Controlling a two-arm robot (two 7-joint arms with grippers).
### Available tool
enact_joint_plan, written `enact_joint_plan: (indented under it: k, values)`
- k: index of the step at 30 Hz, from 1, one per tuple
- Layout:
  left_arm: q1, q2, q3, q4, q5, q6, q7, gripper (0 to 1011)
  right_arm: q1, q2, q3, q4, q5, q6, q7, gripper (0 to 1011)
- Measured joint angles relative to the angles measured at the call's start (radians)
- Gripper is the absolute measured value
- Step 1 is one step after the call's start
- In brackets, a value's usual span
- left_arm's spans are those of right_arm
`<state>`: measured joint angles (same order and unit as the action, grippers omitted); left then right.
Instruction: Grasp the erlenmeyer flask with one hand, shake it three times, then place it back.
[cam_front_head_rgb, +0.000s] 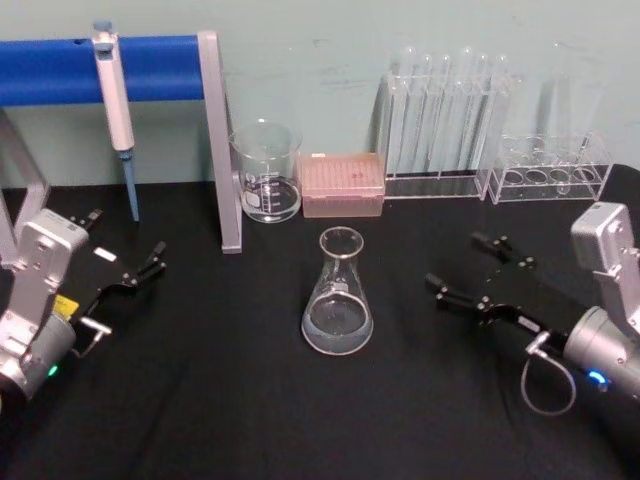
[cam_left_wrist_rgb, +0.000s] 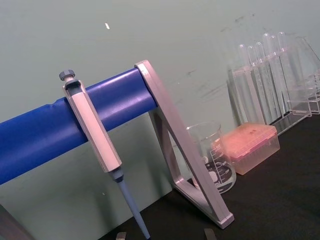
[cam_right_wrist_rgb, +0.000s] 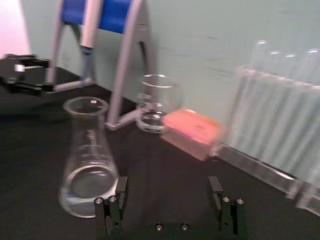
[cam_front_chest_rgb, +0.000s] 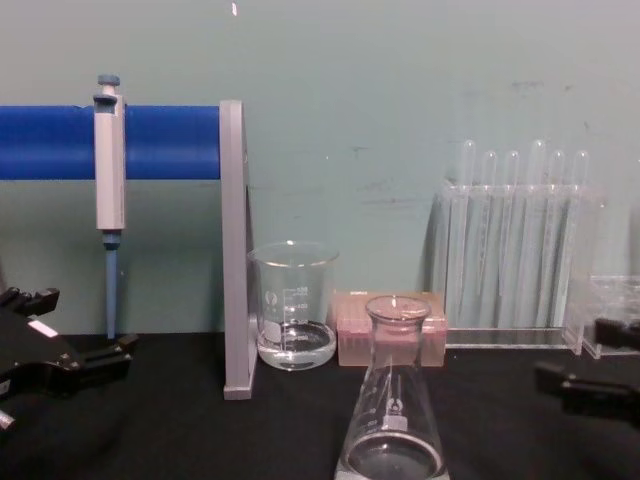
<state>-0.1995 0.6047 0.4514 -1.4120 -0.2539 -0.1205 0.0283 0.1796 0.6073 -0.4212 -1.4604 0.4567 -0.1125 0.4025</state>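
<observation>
Since the right tool (cam_front_head_rgb: 455, 260) is spread, it should slide to the erlenmeyer flask (cam_front_head_rgb: 338, 300) just ahead on the tabletop (cam_front_head_rgb: 200, 400) and pinch its neck gently; the left tool (cam_front_head_rgb: 150, 262) rests beyond, spread too.

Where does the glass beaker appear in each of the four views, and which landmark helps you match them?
Head view: beaker at the back, left of centre.
Left wrist view: beaker between stand leg and pink tip box.
Right wrist view: beaker behind the erlenmeyer flask.
Chest view: beaker left of centre, by the stand leg.
Shared landmark: the pink tip box, beside the beaker in all four.
</observation>
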Motion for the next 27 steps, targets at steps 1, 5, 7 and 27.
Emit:
enact_joint_plan:
  k: [1,5,7,27]
  values:
    - [0.0,0.0,0.0,0.0,0.0,0.0,0.0,1001,0.003,-0.003,-0.003,0.002,0.002,0.002,0.011,1002]
    - [0.0,0.0,0.0,0.0,0.0,0.0,0.0,1001,0.02,-0.018,-0.018,0.016,0.005,0.01,0.063,1003]
    - [0.0,0.0,0.0,0.0,0.0,0.0,0.0,1001,0.03,-0.029,-0.027,0.024,0.006,0.013,0.089,1003]
    - [0.0,0.0,0.0,0.0,0.0,0.0,0.0,1001,0.131,-0.141,-0.075,0.117,-0.028,0.005,0.215,1003]
